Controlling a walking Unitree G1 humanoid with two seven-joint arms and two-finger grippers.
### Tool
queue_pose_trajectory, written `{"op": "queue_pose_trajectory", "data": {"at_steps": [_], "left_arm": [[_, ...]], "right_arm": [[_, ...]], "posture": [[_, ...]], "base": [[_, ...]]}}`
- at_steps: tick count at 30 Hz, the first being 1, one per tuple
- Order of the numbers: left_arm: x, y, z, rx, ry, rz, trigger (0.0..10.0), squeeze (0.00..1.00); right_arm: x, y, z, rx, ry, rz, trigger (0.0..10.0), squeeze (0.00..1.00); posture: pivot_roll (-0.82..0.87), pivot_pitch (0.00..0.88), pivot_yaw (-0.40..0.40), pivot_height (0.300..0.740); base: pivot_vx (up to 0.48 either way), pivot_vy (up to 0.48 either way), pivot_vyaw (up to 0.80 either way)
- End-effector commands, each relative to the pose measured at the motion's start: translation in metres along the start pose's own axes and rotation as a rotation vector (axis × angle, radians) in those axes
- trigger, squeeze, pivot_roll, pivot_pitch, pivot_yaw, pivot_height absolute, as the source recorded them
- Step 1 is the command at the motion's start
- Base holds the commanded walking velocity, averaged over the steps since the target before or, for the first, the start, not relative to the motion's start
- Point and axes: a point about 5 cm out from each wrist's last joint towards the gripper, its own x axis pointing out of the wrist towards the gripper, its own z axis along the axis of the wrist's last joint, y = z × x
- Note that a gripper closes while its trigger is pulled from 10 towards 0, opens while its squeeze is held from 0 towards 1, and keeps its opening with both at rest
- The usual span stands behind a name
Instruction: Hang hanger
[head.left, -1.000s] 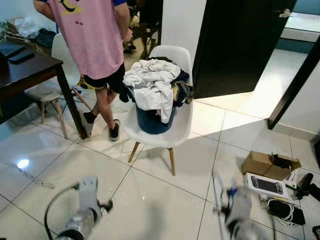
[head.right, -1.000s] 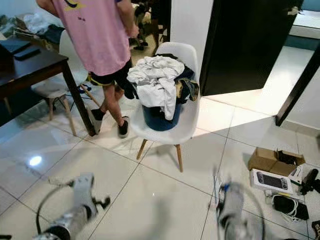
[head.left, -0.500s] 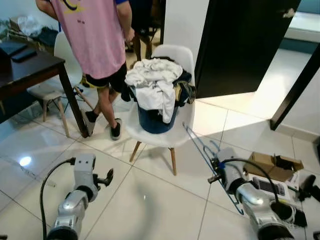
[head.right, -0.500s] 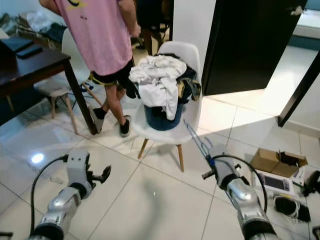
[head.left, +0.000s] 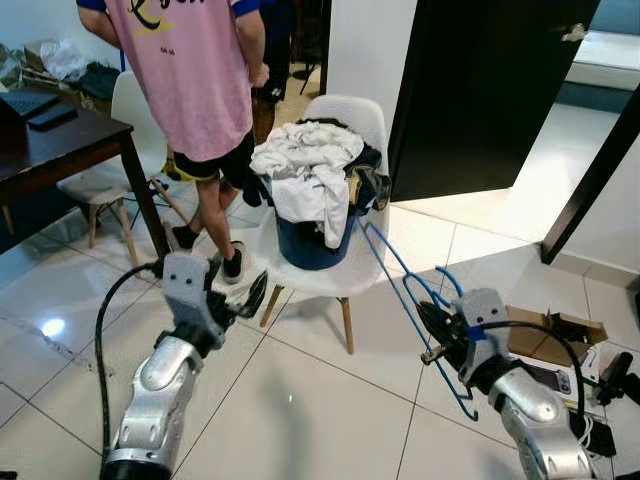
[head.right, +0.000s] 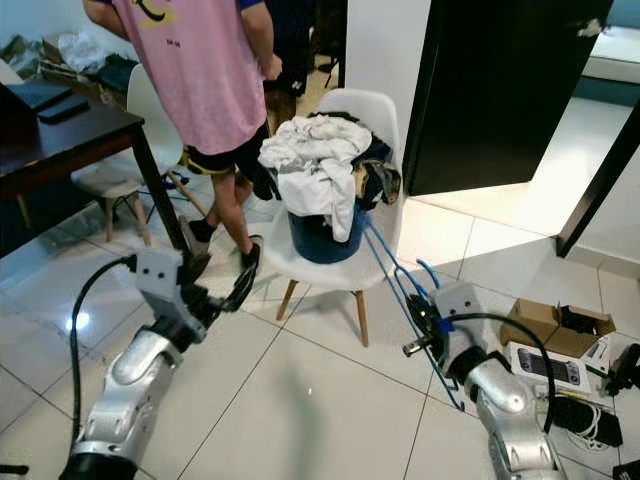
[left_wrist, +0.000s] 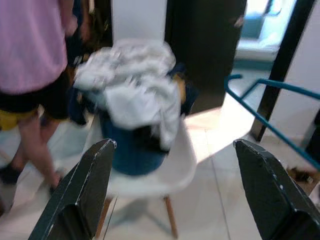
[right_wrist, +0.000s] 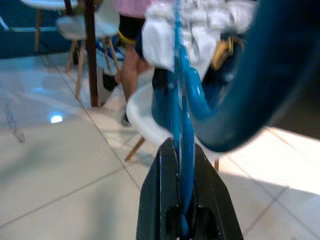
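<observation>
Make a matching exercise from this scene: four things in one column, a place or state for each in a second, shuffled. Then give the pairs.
Things
1. hanger
2. left gripper
3. laundry
4. box

Places or states
A. on the floor at the robot's right
B. piled in a bucket on the white chair
C. pinched in the right gripper
D. open, holding nothing

Pairs: 1-C, 2-D, 3-B, 4-A
</observation>
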Motion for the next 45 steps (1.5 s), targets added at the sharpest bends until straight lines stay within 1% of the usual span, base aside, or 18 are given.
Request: {"op": "queue_pose_trajectory", "data": {"at_steps": [1, 5, 6, 7, 8, 9, 11, 14, 18, 21, 23, 25, 30, 34, 38, 39, 40, 45], "left_arm": [[0.005, -0.006, 0.009, 0.012, -0.014, -0.005, 10.0, 0.00], [0.001, -0.010, 0.009, 0.010, 0.002, 0.001, 10.0, 0.00], [-0.008, -0.013, 0.006, 0.017, 0.038, 0.011, 10.0, 0.00], [-0.008, -0.013, 0.006, 0.017, 0.038, 0.011, 10.0, 0.00], [-0.021, -0.010, 0.001, 0.039, 0.078, 0.040, 10.0, 0.00], [-0.021, -0.010, 0.001, 0.039, 0.078, 0.040, 10.0, 0.00], [-0.040, 0.010, -0.005, 0.125, 0.137, 0.136, 10.0, 0.00], [-0.048, 0.028, -0.005, 0.163, 0.157, 0.209, 10.0, 0.00], [-0.058, 0.050, -0.008, 0.154, 0.187, 0.314, 10.0, 0.00], [-0.066, 0.063, -0.019, 0.115, 0.235, 0.369, 10.0, 0.00], [-0.075, 0.071, -0.035, 0.069, 0.295, 0.398, 10.0, 0.00], [-0.075, 0.071, -0.035, 0.069, 0.295, 0.398, 10.0, 0.00], [-0.091, 0.075, -0.069, 0.007, 0.428, 0.412, 10.0, 0.00], [-0.096, 0.076, -0.078, -0.026, 0.455, 0.424, 10.0, 0.00], [-0.116, 0.068, -0.105, -0.121, 0.544, 0.437, 10.0, 0.00], [-0.116, 0.068, -0.105, -0.121, 0.544, 0.437, 10.0, 0.00], [-0.126, 0.063, -0.115, -0.170, 0.582, 0.437, 10.0, 0.00], [-0.124, 0.063, -0.115, -0.175, 0.563, 0.423, 10.0, 0.00]], "right_arm": [[0.005, -0.003, 0.008, 0.025, 0.011, -0.070, 10.0, 0.00], [0.005, 0.000, 0.007, 0.047, 0.034, -0.108, 10.0, 0.00], [-0.001, 0.004, 0.006, 0.048, 0.051, -0.110, 10.0, 0.00], [-0.001, 0.004, 0.006, 0.048, 0.051, -0.110, 10.0, 0.00], [-0.011, 0.006, 0.006, 0.059, 0.055, -0.152, 10.0, 0.00], [-0.011, 0.006, 0.006, 0.059, 0.055, -0.152, 10.0, 0.00], [-0.038, -0.006, -0.003, 0.084, 0.063, -0.309, 10.0, 0.00], [-0.057, -0.020, -0.013, 0.093, 0.083, -0.415, 10.0, 0.00], [-0.076, -0.037, -0.027, 0.127, 0.135, -0.508, 10.0, 0.00], [-0.081, -0.036, -0.039, 0.155, 0.166, -0.496, 10.0, 0.00], [-0.086, -0.032, -0.058, 0.169, 0.233, -0.489, 10.0, 0.00], [-0.086, -0.032, -0.058, 0.169, 0.233, -0.489, 10.0, 0.00], [-0.089, -0.013, -0.093, 0.213, 0.361, -0.458, 10.0, 0.00], [-0.089, -0.005, -0.103, 0.233, 0.394, -0.439, 10.0, 0.00], [-0.091, 0.020, -0.129, 0.334, 0.462, -0.368, 10.0, 0.00], [-0.091, 0.020, -0.129, 0.334, 0.462, -0.368, 10.0, 0.00], [-0.092, 0.022, -0.133, 0.406, 0.437, -0.370, 10.0, 0.00], [-0.094, 0.018, -0.135, 0.483, 0.410, -0.392, 10.0, 0.00]], "posture": [[0.03, 0.000, -0.031, 0.740], [0.03, 0.000, -0.037, 0.740], [0.04, 0.000, -0.038, 0.740], [0.04, 0.000, -0.038, 0.740], [0.03, 0.000, -0.034, 0.740], [0.03, 0.000, -0.034, 0.740], [0.02, 0.000, -0.027, 0.740], [0.01, 0.000, -0.015, 0.740], [0.01, 0.000, -0.006, 0.740], [0.00, 0.000, -0.001, 0.740], [0.00, 0.000, 0.003, 0.740], [0.00, 0.000, 0.003, 0.740], [0.00, 0.000, 0.018, 0.740], [0.00, 0.000, 0.019, 0.740], [0.00, 0.000, 0.010, 0.740], [0.00, 0.000, 0.010, 0.740], [-0.01, 0.000, 0.022, 0.740], [-0.01, 0.000, 0.019, 0.740]], "base": [[0.000, 0.000, 0.00], [0.000, 0.000, 0.00], [0.000, 0.000, 0.00], [0.000, 0.000, 0.00], [0.000, 0.000, 0.00], [0.000, 0.000, 0.00], [0.000, 0.000, 0.00], [0.000, 0.000, 0.00], [0.000, 0.000, 0.00], [0.000, 0.000, 0.00], [0.000, 0.000, 0.00], [0.000, 0.000, 0.00], [0.000, 0.000, 0.00], [0.000, 0.000, 0.00], [0.000, 0.000, 0.00], [0.000, 0.000, 0.00], [0.000, 0.000, 0.00], [0.000, 0.000, 0.00]]}}
